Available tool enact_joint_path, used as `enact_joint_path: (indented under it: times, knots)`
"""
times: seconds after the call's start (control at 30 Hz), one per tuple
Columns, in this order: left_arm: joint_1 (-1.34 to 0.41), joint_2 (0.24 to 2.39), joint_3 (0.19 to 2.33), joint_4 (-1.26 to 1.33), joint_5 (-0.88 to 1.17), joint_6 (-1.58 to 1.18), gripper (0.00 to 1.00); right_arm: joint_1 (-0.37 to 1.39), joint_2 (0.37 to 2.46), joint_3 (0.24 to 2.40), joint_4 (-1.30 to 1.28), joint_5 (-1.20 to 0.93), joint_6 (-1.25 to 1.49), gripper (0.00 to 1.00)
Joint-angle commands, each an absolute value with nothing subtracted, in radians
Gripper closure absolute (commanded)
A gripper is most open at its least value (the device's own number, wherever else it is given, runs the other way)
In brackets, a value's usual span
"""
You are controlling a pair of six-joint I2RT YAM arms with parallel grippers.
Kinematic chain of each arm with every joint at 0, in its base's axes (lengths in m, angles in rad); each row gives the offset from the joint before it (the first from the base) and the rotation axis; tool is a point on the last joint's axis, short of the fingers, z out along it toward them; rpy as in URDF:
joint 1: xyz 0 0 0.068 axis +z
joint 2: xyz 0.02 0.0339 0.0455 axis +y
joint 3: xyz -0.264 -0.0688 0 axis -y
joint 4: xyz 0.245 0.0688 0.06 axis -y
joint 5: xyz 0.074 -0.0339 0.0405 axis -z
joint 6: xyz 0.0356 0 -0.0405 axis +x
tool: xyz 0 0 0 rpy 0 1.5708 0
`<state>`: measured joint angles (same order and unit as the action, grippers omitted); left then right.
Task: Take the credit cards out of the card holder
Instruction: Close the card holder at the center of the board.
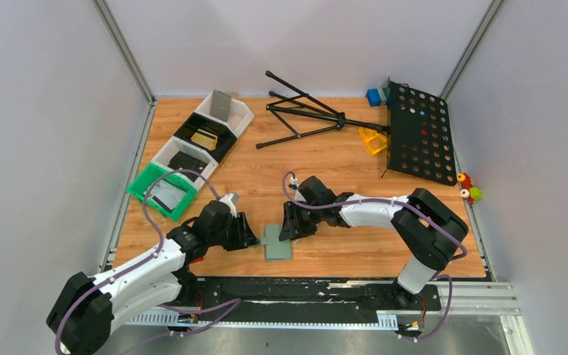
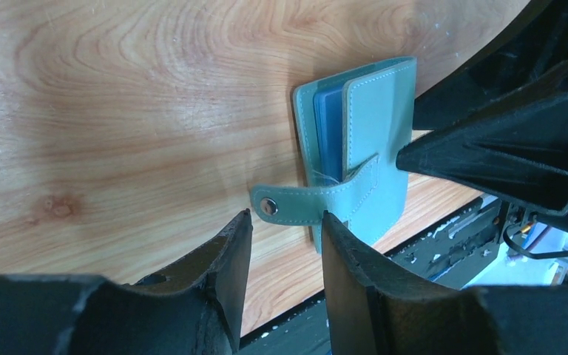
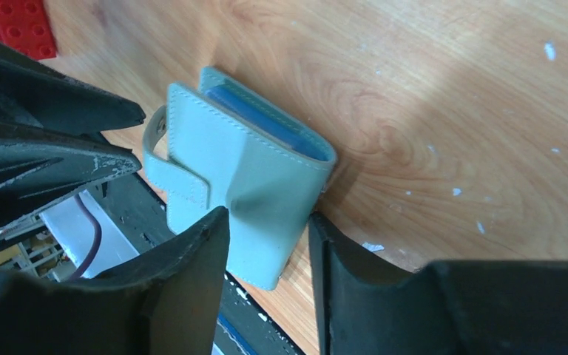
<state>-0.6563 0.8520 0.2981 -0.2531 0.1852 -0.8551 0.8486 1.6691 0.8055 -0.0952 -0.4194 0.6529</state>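
Note:
The grey-blue card holder (image 1: 277,242) lies folded shut on the wood near the front edge. Its side flap (image 2: 296,203) with a metal snap sticks out to the left. My left gripper (image 2: 286,222) stands open, and the flap's tip sits just ahead of its fingertips, untouched. My right gripper (image 3: 268,222) is closing on the holder's (image 3: 244,170) spine end: one finger dents the cover, the other presses its edge. A blue inner layer (image 3: 255,111) shows between the covers. The credit cards are hidden inside. In the top view the left gripper (image 1: 248,235) and right gripper (image 1: 290,222) flank the holder.
A row of trays runs along the back left, from a green one (image 1: 148,194) to a white one (image 1: 229,111). A black tripod (image 1: 303,115) and a perforated black board (image 1: 418,133) lie at the back. A red block (image 3: 15,26) sits near the left arm. The black rail (image 1: 303,292) borders the near edge.

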Motion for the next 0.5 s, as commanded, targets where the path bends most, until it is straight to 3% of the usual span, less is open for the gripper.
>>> enact_joint_path:
  times: [0.0,0.27,0.47]
  knots:
    - [-0.662,0.887,0.316,-0.214,0.169,-0.819,0.53,0.853,1.7,0.827,-0.096,-0.38,0.662,0.59]
    - [-0.661,0.864,0.355,-0.293,0.085,-0.793,0.53,0.836,1.716,0.85,-0.096,-0.358,0.661,0.98]
    - [-0.661,0.771,0.397,-0.403,-0.052,-0.762,0.5,0.763,1.714,0.854,-0.104,-0.317,0.642,1.0]
